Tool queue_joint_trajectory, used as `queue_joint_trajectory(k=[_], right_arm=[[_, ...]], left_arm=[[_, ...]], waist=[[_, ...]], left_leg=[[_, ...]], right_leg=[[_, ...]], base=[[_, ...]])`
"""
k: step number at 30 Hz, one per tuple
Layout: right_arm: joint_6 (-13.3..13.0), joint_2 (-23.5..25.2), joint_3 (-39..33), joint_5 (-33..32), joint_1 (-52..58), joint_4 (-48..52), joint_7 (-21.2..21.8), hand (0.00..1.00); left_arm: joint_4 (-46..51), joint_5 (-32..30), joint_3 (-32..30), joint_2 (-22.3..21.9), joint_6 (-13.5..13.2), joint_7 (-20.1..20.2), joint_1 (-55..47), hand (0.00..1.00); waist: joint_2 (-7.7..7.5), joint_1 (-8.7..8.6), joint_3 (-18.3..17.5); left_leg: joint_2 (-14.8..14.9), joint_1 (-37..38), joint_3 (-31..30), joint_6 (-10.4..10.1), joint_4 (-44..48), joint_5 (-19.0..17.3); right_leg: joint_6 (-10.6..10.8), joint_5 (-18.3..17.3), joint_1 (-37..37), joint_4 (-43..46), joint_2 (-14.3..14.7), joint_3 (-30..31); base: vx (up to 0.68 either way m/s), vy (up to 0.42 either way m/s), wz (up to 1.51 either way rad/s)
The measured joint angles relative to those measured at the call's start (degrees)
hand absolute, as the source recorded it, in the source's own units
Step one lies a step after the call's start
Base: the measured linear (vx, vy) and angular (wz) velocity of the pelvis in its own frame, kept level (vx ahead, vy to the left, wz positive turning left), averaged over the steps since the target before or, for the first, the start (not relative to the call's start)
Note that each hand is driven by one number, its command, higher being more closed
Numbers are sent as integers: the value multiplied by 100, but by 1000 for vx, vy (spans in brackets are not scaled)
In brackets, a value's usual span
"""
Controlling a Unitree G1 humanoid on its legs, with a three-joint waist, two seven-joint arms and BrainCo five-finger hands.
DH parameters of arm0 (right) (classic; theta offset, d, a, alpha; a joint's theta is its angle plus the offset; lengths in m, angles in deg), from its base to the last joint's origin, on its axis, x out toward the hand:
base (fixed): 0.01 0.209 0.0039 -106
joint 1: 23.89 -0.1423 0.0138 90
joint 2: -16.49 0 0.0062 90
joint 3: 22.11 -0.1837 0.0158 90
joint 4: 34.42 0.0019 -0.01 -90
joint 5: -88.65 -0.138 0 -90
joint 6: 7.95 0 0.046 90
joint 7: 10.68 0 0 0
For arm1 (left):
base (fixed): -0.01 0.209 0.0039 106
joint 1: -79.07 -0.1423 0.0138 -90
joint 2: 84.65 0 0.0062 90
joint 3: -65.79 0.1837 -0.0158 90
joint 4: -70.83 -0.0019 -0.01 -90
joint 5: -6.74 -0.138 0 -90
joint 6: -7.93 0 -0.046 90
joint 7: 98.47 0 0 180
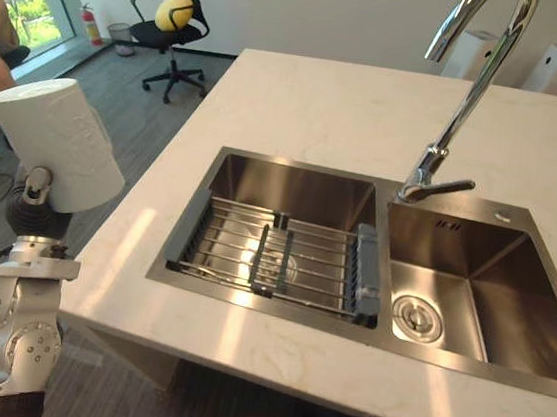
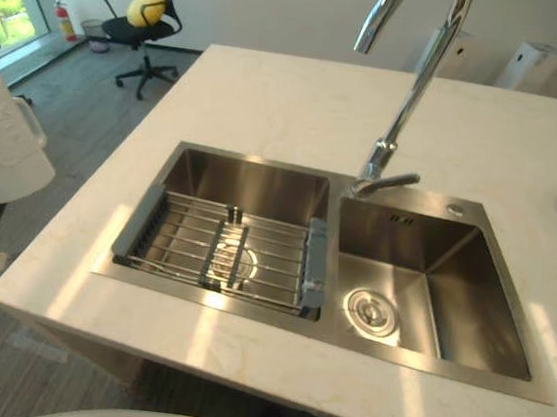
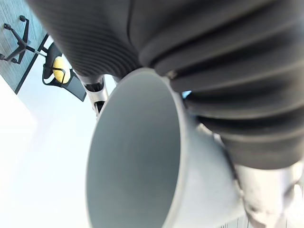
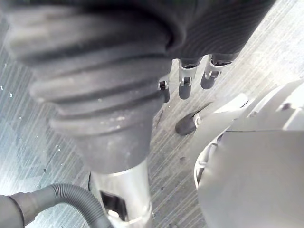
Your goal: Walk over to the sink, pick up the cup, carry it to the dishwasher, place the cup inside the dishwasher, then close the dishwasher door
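- The right hand (image 4: 184,78) hangs over the grey floor (image 4: 266,38), fingers loose and holding nothing.
- The left hand (image 3: 237,61) is clasped round the white cup (image 1: 59,143), held up at the frame's left edge, beside the counter.
- The pale counter (image 1: 321,103) carries a double steel sink (image 1: 304,163), with a wire rack (image 1: 273,253) in the left basin, a drain (image 1: 417,318) in the right, and the tap (image 1: 473,90) arching above.
- In the upper left stands a black office chair (image 1: 176,46) with something yellow on its seat.
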Motion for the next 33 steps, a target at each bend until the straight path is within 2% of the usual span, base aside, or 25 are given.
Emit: queue_joint_trajectory(k=[5,6,7,8,10,12,13,14,16,18,19,20,21,22,23,24,25,26,27,28,29,30,31,32,33], right_arm=[[149,-7,-152,285,26,-1,45,0],[165,-15,-174,320,48,0,104,0],[197,-28,-171,321,42,-3,135,0],[236,-8,-164,322,52,-7,194,0],[223,-57,-170,321,54,6,233,0],[203,-81,-169,316,56,37,262,0],[185,-23,-150,316,111,104,276,0],[182,16,-99,317,143,155,288,0],[165,172,276,307,239,228,387,0],[55,167,436,324,214,173,473,0],[-87,216,476,318,312,266,504,0],[-68,260,494,323,324,345,492,0],[-14,169,521,331,285,417,484,0],[24,21,511,329,190,443,481,0],[32,-14,505,330,163,444,481,0],[49,-27,503,322,168,444,484,0],[11,-14,485,320,192,443,477,0],[-13,10,442,312,279,458,463,0],[-11,33,361,291,352,424,444,0],[10,42,257,250,358,402,434,0],[110,-7,63,203,352,275,375,0],[165,-56,-27,203,307,180,333,0],[271,-154,-134,202,320,166,294,0],[308,-252,-273,200,390,171,257,0],[317,-334,-314,199,423,175,262,0]], left_arm=[[-46,128,-720,8,-20,104,-120,100],[-45,175,-889,10,-109,97,-140,100],[-54,169,-958,8,-191,69,-140,100],[-96,162,-1002,91,-250,0,-125,100],[-263,162,-992,81,-265,-127,-131,100],[-411,145,-899,87,-266,-165,-106,100],[-482,75,-716,83,-267,-159,-4,100],[-488,31,-631,83,-269,-159,41,100],[-476,-87,-457,69,-415,-160,18,100],[-328,-90,-397,7,-492,-173,-139,100],[-237,-89,-411,-20,-517,-181,-202,100],[-109,-89,-445,-42,-644,-226,-287,100],[-116,-85,-495,-36,-662,-277,-285,100],[-272,-90,-403,-67,-581,-270,-272,100],[-335,-141,-375,-61,-529,-237,-274,100],[-440,-201,-354,-46,-456,-114,-257,100],[-446,-203,-352,-17,-431,-15,-232,100],[-485,-190,-363,78,-435,116,-231,100],[-505,-181,-360,226,-437,215,-168,100],[-517,-179,-369,346,-443,254,-148,100],[-589,-184,-460,558,-434,318,-132,100],[-654,-184,-540,623,-433,340,-130,100],[-741,-182,-719,715,-423,336,-130,100],[-829,-182,-883,732,-419,339,-123,100],[-881,-179,-917,737,-418,333,-126,100]], waist=[[-121,23,41],[-27,74,8],[-14,136,-28],[-167,137,-12],[-200,178,-25],[-199,165,-26],[-217,126,-3],[-244,118,6],[-370,85,13],[-359,169,7],[-332,259,6],[-296,441,49],[-190,510,166],[38,430,374],[89,388,438],[93,294,477],[187,257,500],[167,269,535],[28,258,474],[-9,277,467],[-86,329,486],[-89,336,491],[-86,321,489],[-7,282,434],[148,290,365]], left_leg=[[26,-28,59,-2,179,-113],[83,-99,45,21,162,-111],[161,-207,48,35,149,-93],[96,-263,-15,7,156,-72],[99,-291,-177,1,169,-30],[94,-283,-394,-32,183,-12],[-45,-287,-705,-1,236,-15],[-108,-298,-848,9,314,-21],[-293,-327,-1338,13,601,-46],[-330,-539,-1373,-58,969,-90],[-312,-688,-1362,-76,1099,-97],[-233,-959,-1243,-130,1320,-61],[-196,-1144,-1164,-144,1495,-54],[-120,-1261,-1092,-202,1676,44],[-83,-1308,-879,-181,1691,140],[-35,-1334,-316,4,1572,371],[89,-1259,135,229,1349,284],[407,-1196,901,387,1262,146],[569,-1252,1426,583,1205,119],[570,-1331,1539,674,1300,179],[612,-1493,1617,862,1664,316],[696,-1506,1637,931,1900,359],[1039,-1417,1732,971,2427,381],[1469,-1233,1854,1400,2819,802],[1651,-1146,1922,1724,2857,1564]], right_leg=[[-5,23,168,-450,113,77],[19,5,252,-792,195,56],[-84,89,230,-728,226,45],[-39,130,286,-630,186,63],[-16,161,362,-660,223,-43],[28,-252,189,73,87,-187],[108,-810,-142,1268,-227,-104],[111,-977,-271,1763,-357,77],[299,-1623,-445,3278,-600,1001],[451,-1833,-200,3121,-537,1095],[508,-1908,-112,2860,-487,1082],[497,-2061,57,2342,-336,1044],[443,-2249,195,2098,-275,1000],[371,-2208,296,2122,-252,792],[326,-2234,352,2159,-273,688],[212,-2305,468,2218,-363,371],[184,-2312,581,2224,-357,72],[147,-2219,736,2047,-400,-239],[23,-2092,760,1931,-672,-669],[7,-2046,701,1931,-819,-863],[-77,-1900,610,1883,-1066,-1104],[-86,-1814,636,1818,-1163,-1210],[-66,-1709,711,1780,-1333,-1413],[-1,-1715,802,1862,-1450,-1615],[147,-1803,792,1979,-1424,-1662]], base=[[-43,-21,-16],[-13,-38,-8],[52,-30,10],[64,-17,16],[80,-21,37],[77,-15,71],[49,-4,100],[53,-37,148],[65,-147,158],[71,-208,126],[19,-151,76],[-73,-108,30],[-182,-148,46],[-227,-121,60],[-287,-87,99],[-279,-51,108],[-296,-106,138],[-249,-71,158],[-207,-22,144],[-249,56,135],[-172,47,86],[-185,85,93],[-111,132,96],[-127,171,97],[-109,116,119]])
